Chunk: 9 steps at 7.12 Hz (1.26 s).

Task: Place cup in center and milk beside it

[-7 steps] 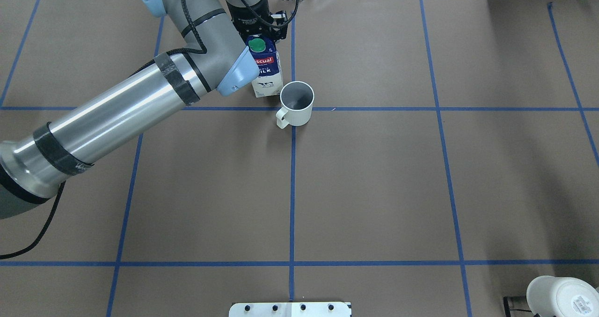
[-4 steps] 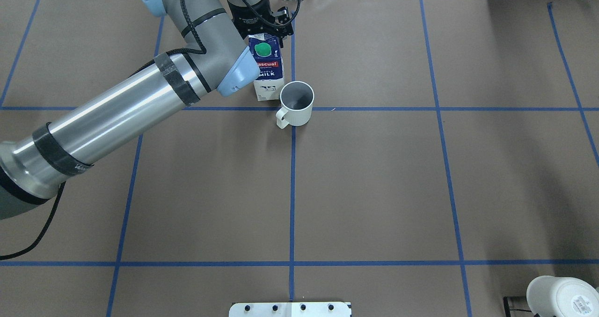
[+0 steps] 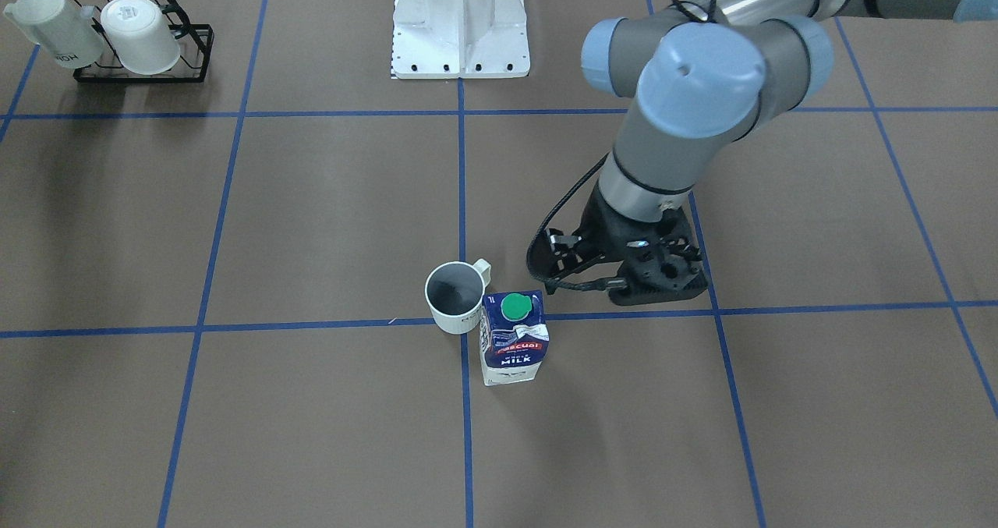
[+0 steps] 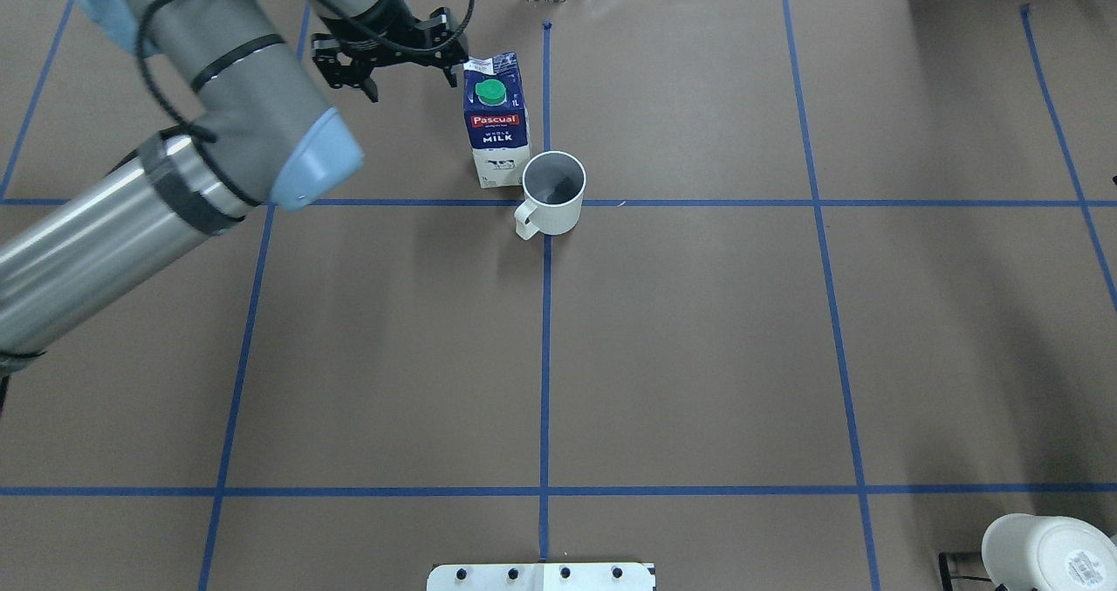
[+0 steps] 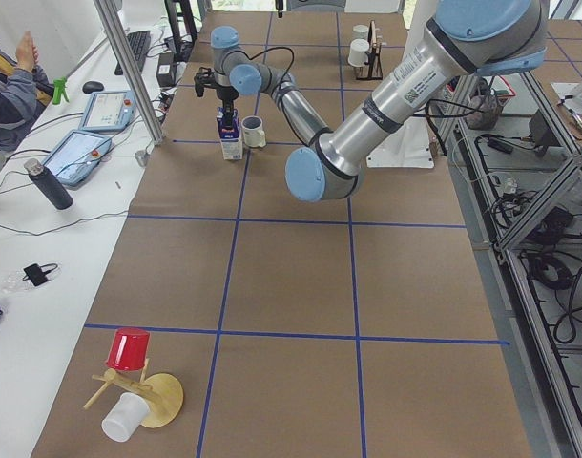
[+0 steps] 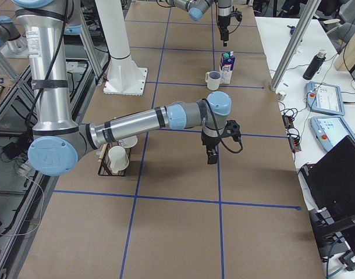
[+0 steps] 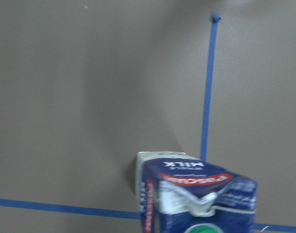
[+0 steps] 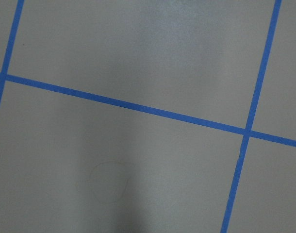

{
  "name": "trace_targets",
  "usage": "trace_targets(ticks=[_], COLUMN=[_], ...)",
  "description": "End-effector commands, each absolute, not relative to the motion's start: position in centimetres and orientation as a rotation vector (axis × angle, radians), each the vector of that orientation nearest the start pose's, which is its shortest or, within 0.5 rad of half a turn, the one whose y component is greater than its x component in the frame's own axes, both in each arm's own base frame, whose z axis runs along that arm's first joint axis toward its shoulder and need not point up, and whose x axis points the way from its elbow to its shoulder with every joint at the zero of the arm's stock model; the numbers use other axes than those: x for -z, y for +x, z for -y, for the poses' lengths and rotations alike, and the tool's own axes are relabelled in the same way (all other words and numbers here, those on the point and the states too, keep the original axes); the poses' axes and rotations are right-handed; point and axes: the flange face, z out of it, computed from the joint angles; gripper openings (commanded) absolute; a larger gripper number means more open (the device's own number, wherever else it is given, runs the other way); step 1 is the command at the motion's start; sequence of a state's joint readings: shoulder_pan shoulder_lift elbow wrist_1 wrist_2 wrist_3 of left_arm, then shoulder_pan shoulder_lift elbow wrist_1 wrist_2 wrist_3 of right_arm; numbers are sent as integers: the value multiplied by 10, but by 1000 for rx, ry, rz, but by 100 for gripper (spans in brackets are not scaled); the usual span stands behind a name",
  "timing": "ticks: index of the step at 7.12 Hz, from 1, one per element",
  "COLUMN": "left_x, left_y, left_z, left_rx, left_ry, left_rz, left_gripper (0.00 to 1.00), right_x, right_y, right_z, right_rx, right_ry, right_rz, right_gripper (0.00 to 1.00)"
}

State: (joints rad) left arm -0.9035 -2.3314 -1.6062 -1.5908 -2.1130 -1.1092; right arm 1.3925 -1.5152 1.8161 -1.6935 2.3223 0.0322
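Left claw (image 4: 397, 58), black and two-fingered, hangs spread and empty. Just to its right the tall blue-and-white milk carton (image 4: 496, 128) stands upright, long axis vertical, green cap up. Beyond it, touching or nearly so, the small white cup (image 4: 553, 194) sits on the central blue tape crossing (image 4: 546, 250) of the brown desk (image 4: 698, 355), handle toward the robot. The far-off right claw (image 6: 211, 156) hangs empty; whether it is open cannot be judged.

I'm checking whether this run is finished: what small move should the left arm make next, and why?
Probably just pull the left claw away to its own side. It looks open and clear of the milk, which stands upright beside the cup on the center crossing, so nothing seems left to place.
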Motion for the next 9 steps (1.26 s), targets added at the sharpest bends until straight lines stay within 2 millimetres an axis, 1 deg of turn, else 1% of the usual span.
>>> trace_targets(ticks=[1,2,3,4,5,6,7,8,9], left_x=[-253,-297,-348,-389,-422,-460,-485,-486,-468], left_y=[273,231,196,186,149,96,53,46,53], left_z=[534,512,495,483,474,469,472,475,484], left_rx=[231,201,77,-20,-89,-154,-198,-181,-112], left_ry=[125,144,180,170,198,204,207,195,137], left_rz=[-930,-886,-818,-765,-723,-706,-733,-753,-757], left_gripper=[98,98,98,98,98,98,98,98,98], right_x=[-528,-532,-530,-522,-523,-526,-528,-523,-510], right_y=[-32,-35,-35,-36,-36,-36,-35,-36,-40], right_z=[514,515,516,518,519,520,518,522,530], right_rx=[214,216,217,221,216,223,227,221,152], right_ry=[80,71,76,88,85,104,115,123,113], right_rz=[760,760,760,765,765,766,764,760,769], right_gripper=[100,100,100,100,100,100,100,100,100])
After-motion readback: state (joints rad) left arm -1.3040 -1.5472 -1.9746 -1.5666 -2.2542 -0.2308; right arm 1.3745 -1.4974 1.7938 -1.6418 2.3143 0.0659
